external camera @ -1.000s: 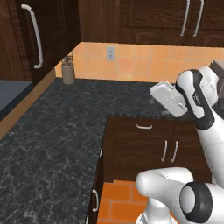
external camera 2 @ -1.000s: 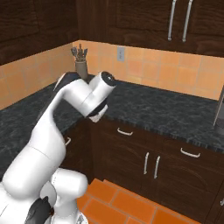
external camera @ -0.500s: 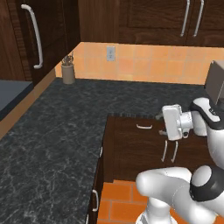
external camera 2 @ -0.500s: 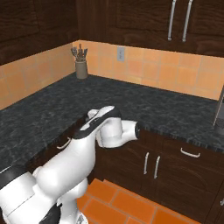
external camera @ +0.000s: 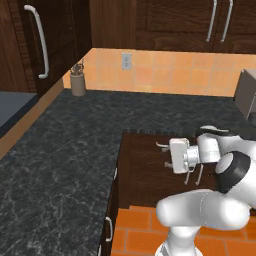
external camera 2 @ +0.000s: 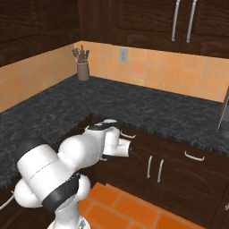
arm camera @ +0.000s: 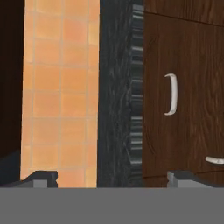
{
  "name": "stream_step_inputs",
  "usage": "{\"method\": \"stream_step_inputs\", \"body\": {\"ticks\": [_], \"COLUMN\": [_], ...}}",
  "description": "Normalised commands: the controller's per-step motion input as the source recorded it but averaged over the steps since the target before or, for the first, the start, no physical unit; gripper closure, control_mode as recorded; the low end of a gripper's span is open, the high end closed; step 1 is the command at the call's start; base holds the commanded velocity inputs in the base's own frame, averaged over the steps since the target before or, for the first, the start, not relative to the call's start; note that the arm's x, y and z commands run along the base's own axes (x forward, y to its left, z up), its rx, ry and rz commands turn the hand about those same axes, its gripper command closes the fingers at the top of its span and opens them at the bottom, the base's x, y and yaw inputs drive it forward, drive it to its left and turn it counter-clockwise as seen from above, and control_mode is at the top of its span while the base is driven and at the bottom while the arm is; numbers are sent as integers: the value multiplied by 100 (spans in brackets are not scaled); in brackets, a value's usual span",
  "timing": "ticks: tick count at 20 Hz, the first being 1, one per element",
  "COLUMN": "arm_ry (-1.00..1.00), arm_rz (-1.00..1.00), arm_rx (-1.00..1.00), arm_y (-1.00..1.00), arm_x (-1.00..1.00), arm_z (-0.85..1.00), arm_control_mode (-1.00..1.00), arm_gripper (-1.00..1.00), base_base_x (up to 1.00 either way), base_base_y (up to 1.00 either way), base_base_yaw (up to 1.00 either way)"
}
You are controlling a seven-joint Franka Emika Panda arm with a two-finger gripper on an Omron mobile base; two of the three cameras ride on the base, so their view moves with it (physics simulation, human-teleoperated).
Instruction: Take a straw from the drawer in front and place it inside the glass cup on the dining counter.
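Observation:
The drawer point(external camera: 150, 150) is shut, a dark brown front just under the black countertop with a small curved silver handle point(external camera: 161, 145). My gripper point(external camera: 171, 156) hangs level with that front, just right of the handle and not touching it. In the right base view the gripper point(external camera 2: 128, 147) sits just below the handle point(external camera 2: 127, 135). The hand view is rolled sideways: the drawer handle point(arm camera: 171, 94) stands right of centre, and my gripper point(arm camera: 113, 177) is open wide with nothing between its fingertips point(arm camera: 41, 177). The straw is hidden. The glass cup and dining counter are out of view.
The black speckled countertop point(external camera: 75, 150) wraps the corner above the drawer. A utensil holder point(external camera: 77, 82) stands at the orange tiled backsplash. Below the drawer are cabinet doors with paired handles point(external camera 2: 154, 167); another drawer handle point(external camera 2: 193, 156) lies to the right. A grey appliance point(external camera: 247, 92) sits at the right edge.
The arm has folded down from above the countertop, bringing the hand low in front of the drawer front. The jaws have stayed open.

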Motion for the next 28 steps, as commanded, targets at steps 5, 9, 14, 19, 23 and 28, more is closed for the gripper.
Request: {"method": "stream_step_inputs", "body": {"ticks": [5,9,14,19,23,28], "arm_ry": [-3,0,0,0,0,1], "arm_rz": [9,10,8,7,5,3], "arm_rx": [0,0,1,3,4,5], "arm_y": [69,58,45,41,34,22], "arm_x": [29,20,28,47,55,57], "arm_z": [-72,-56,-38,-33,-34,-49], "arm_control_mode": [-100,-100,-100,-100,-100,-100], "arm_gripper": [-100,-100,-100,-100,-100,-100], "base_base_x": [0,0,0,0,0,0], "base_base_y": [0,0,0,0,0,0], "base_base_yaw": [0,0,0,0,0,0]}}
